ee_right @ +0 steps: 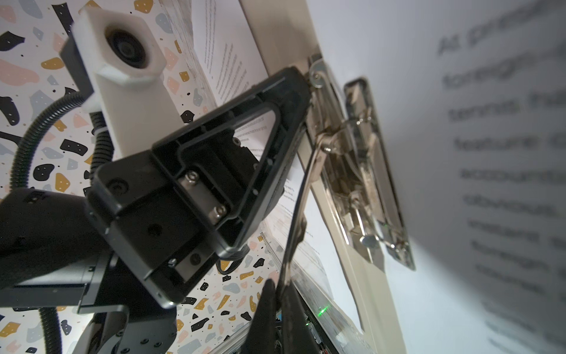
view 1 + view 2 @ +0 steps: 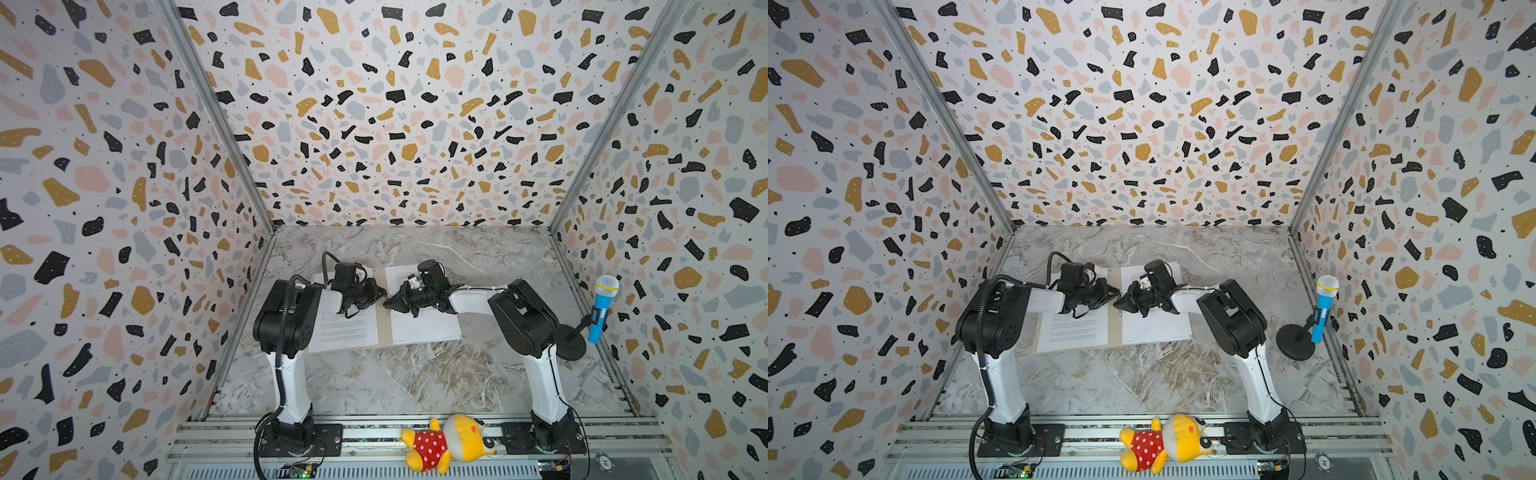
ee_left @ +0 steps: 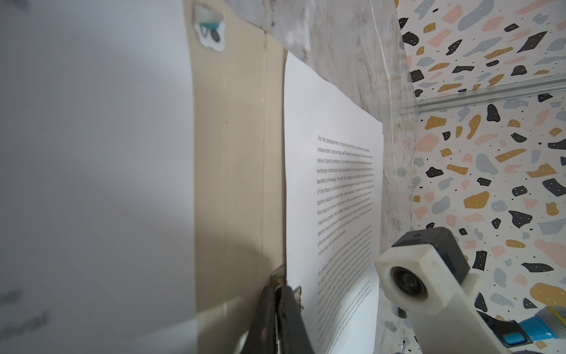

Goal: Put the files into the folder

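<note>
Folder (image 2: 384, 332) lies open mid-table (image 2: 415, 374), nearer the back edge, w/ papers (image 2: 345, 332) on both halves. L gripper (image 2: 381, 296) & R gripper (image 2: 390, 305) meet over the spine, both pressed together. R pinches the thin lever of the clip (image 1: 361, 171). L pinches its end.

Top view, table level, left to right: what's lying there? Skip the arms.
left sheet → folder spine → right sheet → stand base → microphone
</note>
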